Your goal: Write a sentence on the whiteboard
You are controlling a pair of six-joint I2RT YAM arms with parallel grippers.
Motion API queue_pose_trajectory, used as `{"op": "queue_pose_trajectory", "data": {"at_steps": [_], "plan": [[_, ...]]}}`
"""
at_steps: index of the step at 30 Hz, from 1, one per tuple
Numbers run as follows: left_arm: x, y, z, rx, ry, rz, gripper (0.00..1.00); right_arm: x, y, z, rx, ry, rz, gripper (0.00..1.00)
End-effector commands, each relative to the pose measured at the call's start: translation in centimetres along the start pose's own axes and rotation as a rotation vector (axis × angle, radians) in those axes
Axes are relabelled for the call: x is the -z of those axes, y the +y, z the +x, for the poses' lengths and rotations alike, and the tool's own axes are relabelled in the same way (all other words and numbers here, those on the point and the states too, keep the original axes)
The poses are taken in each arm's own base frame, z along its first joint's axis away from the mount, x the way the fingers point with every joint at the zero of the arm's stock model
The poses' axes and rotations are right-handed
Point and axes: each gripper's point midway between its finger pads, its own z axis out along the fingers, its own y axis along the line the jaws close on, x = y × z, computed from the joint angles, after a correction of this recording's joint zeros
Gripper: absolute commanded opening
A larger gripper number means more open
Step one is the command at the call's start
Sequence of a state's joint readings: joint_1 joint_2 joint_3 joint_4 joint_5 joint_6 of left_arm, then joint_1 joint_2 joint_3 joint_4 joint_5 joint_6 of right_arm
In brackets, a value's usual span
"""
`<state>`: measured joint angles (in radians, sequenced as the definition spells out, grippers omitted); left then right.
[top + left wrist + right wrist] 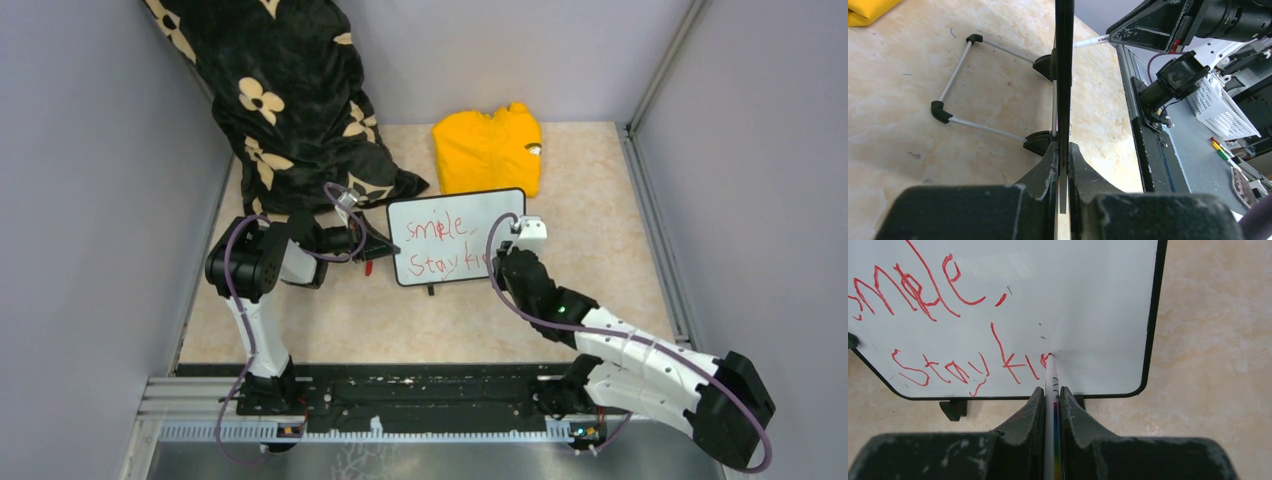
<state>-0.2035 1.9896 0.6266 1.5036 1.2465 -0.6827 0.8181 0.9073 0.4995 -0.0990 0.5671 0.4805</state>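
Board: the small white rectangular whiteboard with a thin black rim [455,235] stands mid-way across the beige marbled counter [620,260], propped on a thin wire stand [955,80]. Its long axis runs left to right.
Left pincer [1063,150]: clenched on the board's left edge, bracing it (my left wrist view sees the board edge-on only).
Right pincer [1050,390]: clamped around the slim white marker pen [1052,372], tip touching the board face.
Writing: the red handwritten sentence [948,365] reads roughly "smile," above "stay ki".
Key relation: the tip sits at the right end of the lower line. Bare white runs from there rightward to the rim, so I judge the next strokes go right, along the long axis. The right arm is the nearer one.
Hard to see: from above, my right arm covers the end of the lower line. The first word is overwritten and muddled. Most of the marker's barrel is buried between the jaws.
Nearby: a folded yellow garment [488,150] lies behind the board.
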Motion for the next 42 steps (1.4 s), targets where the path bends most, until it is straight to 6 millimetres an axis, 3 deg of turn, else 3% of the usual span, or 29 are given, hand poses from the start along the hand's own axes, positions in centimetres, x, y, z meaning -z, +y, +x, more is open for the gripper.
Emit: {"op": "queue_pose_trajectory", "data": {"at_steps": [1, 21, 32, 42], "plan": [[-0.4, -0.4, 0.0, -0.037, 0.019, 0.031, 0.0, 0.4, -0.2, -3.1, -0.051, -0.083, 0.02, 0.0], [-0.4, -0.4, 0.0, -0.037, 0.019, 0.031, 0.0, 0.6, -1.2, 0.3, -0.043, 0.0, 0.024, 0.0], [-0.4, -0.4, 0.1, -0.036, 0.022, 0.033, 0.0, 0.5, -1.4, 1.1, -0.04, 0.022, 0.031, 0.0], [-0.4, -0.5, 0.1, -0.034, 0.023, 0.034, 0.0, 0.2, -0.7, -1.0, -0.049, -0.028, 0.031, 0.0]]}}
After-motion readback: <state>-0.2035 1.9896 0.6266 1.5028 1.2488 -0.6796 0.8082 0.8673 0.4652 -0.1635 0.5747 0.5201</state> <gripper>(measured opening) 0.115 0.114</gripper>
